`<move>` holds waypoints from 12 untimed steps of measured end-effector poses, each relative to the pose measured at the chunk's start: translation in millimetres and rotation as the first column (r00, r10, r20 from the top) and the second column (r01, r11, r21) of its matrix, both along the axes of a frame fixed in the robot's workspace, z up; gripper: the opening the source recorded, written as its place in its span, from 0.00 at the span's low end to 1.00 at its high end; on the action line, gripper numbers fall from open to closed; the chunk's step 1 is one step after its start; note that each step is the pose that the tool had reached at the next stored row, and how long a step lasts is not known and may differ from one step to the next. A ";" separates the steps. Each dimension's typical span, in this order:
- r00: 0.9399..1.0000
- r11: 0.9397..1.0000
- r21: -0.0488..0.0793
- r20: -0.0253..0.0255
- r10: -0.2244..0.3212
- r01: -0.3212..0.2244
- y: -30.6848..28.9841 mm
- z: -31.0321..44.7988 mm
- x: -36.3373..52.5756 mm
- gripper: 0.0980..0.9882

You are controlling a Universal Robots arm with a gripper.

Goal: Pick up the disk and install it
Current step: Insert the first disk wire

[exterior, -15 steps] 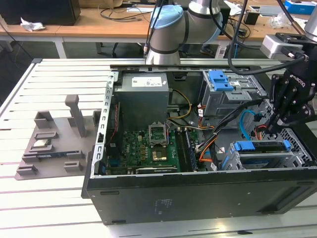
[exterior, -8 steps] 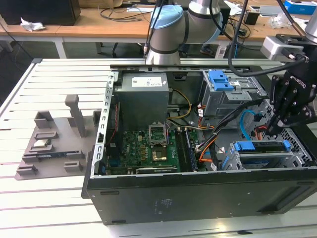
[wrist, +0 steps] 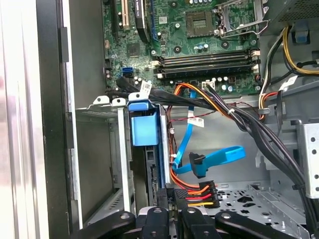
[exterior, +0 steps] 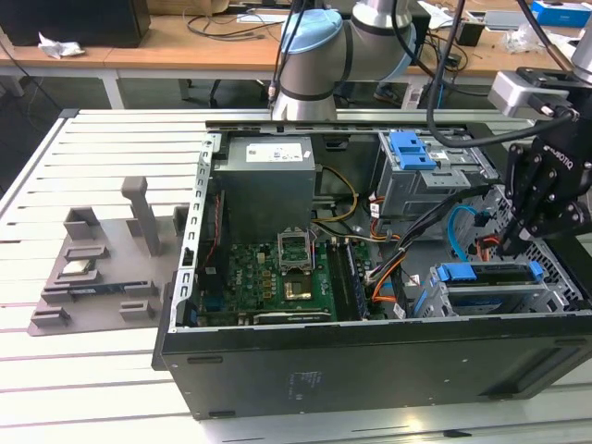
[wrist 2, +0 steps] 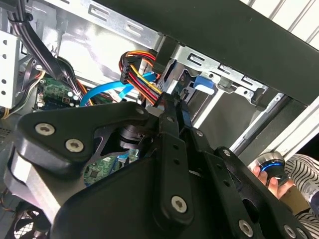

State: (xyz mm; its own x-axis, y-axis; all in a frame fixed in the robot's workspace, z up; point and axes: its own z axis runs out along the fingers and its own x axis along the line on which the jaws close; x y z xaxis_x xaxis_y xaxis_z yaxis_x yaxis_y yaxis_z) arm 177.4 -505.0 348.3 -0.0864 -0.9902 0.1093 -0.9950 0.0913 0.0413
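The gripper's black linkage lies closest in the second wrist view. The gripper [wrist 2: 175,107] has its fingers drawn narrow, with a thin strip of blue bracket caught between them. Just past the tips, a power plug with red, yellow and orange wires [wrist 2: 141,74] crowds the gap. A flat blue data cable [wrist 2: 99,94] loops beside it. Beyond the case edge, a person's hand [wrist 2: 273,183] rests on a round metal knob [wrist 2: 271,164] with a blue ring.

In the exterior view the computer case [exterior: 370,370] lies open on a white slatted table [exterior: 92,139]. Its black side wall faces the camera. A grey fixture [exterior: 102,268] sits on the table at the exterior view's left. Inside the case are the green motherboard [exterior: 277,268], a grey power supply box [exterior: 268,180] and an upper cage with a blue latch [exterior: 412,148]. Thick black cables [wrist: 239,119] cross from the board towards the drive bays, close to the gripper's path.

The disk [exterior: 488,277] sits in the lower metal cage [wrist: 99,107], at the exterior view's right, with the gripper [exterior: 511,242] on its far end. In the first wrist view the disk [wrist: 144,132] appears edge-on. It is a dark slab with a bright blue bracket tab at one end. The gripper [wrist: 168,201] is at the other end, beside the wire plug.
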 end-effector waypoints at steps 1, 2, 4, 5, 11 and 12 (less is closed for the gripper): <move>1.000 1.000 0.000 0.000 0.000 0.000 -1.1 -0.3 -0.1 0.07; 1.000 1.000 0.000 0.000 0.000 0.000 -1.6 -0.3 -0.1 0.07; 1.000 1.000 0.000 0.000 0.000 0.000 -2.8 -0.6 -0.3 0.07; 1.000 1.000 0.000 0.000 0.000 0.000 -3.6 -0.8 -0.3 0.07; 1.000 1.000 0.000 0.000 0.000 0.000 -11.3 -2.1 -0.6 0.07; 1.000 1.000 0.004 0.000 0.000 0.000 -11.8 -2.1 -0.6 0.07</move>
State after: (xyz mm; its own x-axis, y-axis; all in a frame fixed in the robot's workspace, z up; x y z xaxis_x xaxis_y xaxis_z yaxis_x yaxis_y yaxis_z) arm 176.7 -516.7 346.2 -0.0862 -0.9907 0.1054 -0.9950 0.0910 0.0417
